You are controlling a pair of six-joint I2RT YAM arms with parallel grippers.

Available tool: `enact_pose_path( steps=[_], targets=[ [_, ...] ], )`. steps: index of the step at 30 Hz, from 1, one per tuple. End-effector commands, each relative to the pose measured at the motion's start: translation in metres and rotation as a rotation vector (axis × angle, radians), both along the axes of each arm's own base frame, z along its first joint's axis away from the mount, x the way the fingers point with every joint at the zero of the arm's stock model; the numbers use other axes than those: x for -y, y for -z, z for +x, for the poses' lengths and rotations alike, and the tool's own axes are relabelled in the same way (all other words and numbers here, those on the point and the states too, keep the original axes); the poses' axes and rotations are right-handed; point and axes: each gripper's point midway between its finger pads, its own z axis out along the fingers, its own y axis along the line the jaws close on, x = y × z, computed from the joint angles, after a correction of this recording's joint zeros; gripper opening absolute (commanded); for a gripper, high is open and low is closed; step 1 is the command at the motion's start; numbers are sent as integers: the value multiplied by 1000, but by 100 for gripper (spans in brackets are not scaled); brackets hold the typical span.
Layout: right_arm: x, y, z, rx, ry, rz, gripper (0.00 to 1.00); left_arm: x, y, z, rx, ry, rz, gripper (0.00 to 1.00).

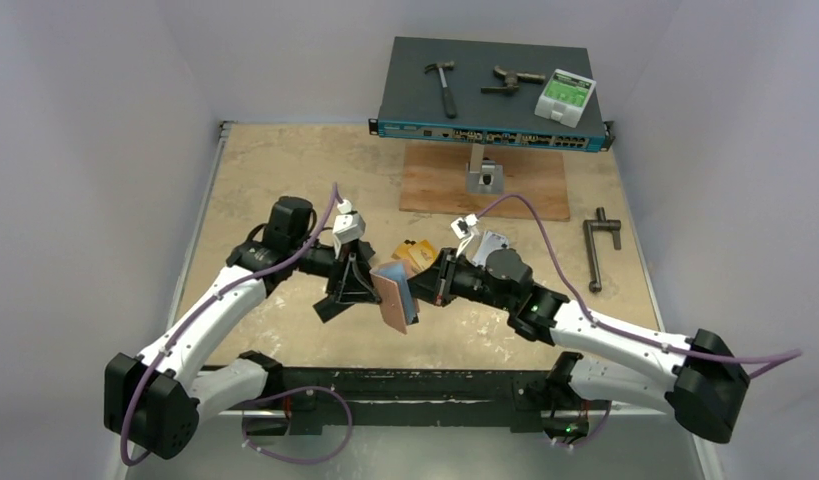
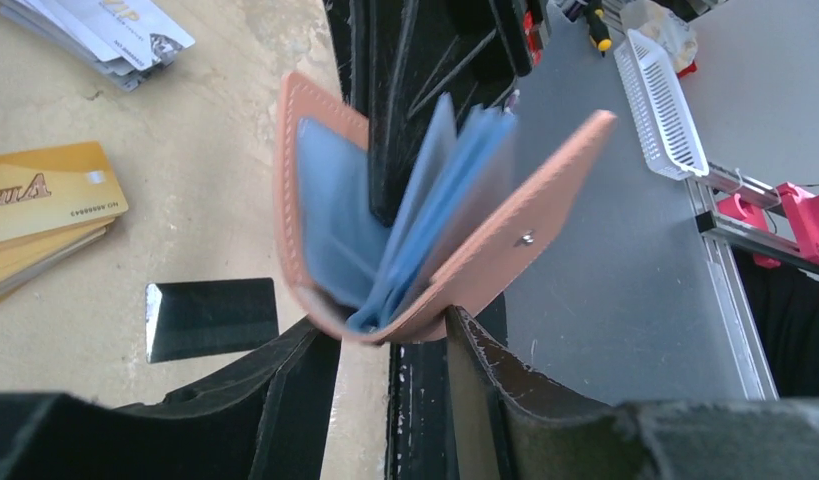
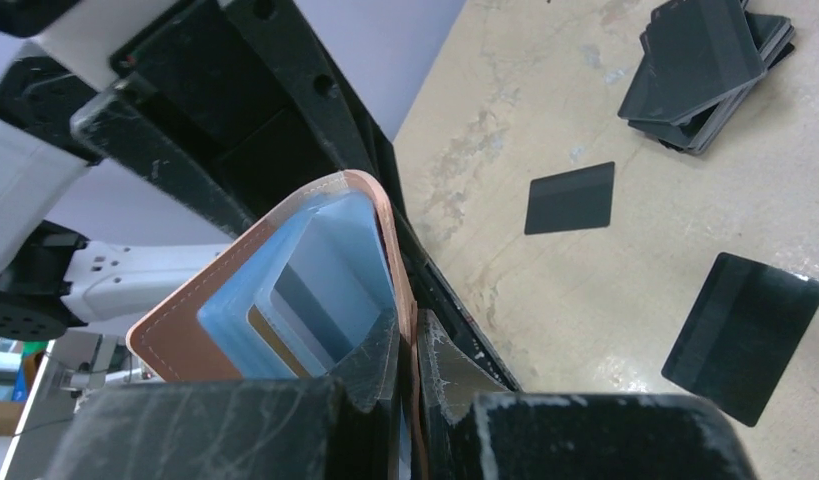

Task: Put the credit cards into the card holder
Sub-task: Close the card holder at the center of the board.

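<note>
Left wrist view: the left tool [image 2: 390, 332] is pinched on the folded spine of the holder [image 2: 485, 250], one finger against each cover, so the holder stands up straight ahead of its tips. Opposite it, the right tool [image 3: 407, 338] is pressed together on the edge of one cover. The holder [image 1: 395, 295] hangs between the left tool [image 1: 370, 290] and the right tool [image 1: 427, 285], seemingly clear of the counter [image 1: 285, 170].

Likely risks:
- Both tools are busy with the holder, so neither can fetch a card. Letting go on one side may let the covers swing or flop shut.
- If the tools pull apart, the cover could slip from the right tool's narrow edge grip, or the sleeves could be strained.
- The sleeves [image 2: 425, 210] fan loosely, so a card may slide between two of them instead of into a pocket.
- The cards lie flat on the counter and look hard to get under.

The holder is salmon-pink with pale stitching, blue-clear sleeves and a small metal stud [image 2: 526, 238]. A tan sliver shows in one sleeve; I cannot tell if it is a card.

On the counter lie gold cards [image 2: 45, 205], silver cards [image 2: 100, 35] and a black card [image 2: 210, 318]. Left of the right tool lies a black stack [image 3: 705, 70]
</note>
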Motion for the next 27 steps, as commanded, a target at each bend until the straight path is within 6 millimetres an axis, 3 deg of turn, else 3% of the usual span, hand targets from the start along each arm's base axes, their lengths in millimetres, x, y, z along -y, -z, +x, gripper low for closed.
enact_pose_path(
  steps=[1, 5, 8, 11, 14, 18, 23, 27],
  targets=[
    [-20, -27, 3, 63, -54, 78, 0, 1, 14, -2, 20, 16, 48, 42],
    [-33, -1, -3, -7, -125, 34, 0, 1, 27, -2, 6, 23, 106, 44],
    [-36, 34, -7, -74, -166, -52, 0, -4, 46, 5, 51, -10, 184, 45],
    [-32, 67, -12, -150, -158, -79, 0, -9, 64, 15, 102, -49, 283, 46],
    [-23, 91, -17, -209, -131, -97, 0, -15, 96, 29, 215, -97, 436, 44],
    [-9, 119, -25, -272, -105, -118, 0, -9, 121, 40, 247, -101, 571, 42],
    [-2, 147, -35, -335, -117, -157, 0, 3, 142, 50, 270, -76, 729, 39],
    [-2, 153, -39, -348, -139, -180, 0, 14, 155, 55, 319, -66, 816, 41]
  ],
)
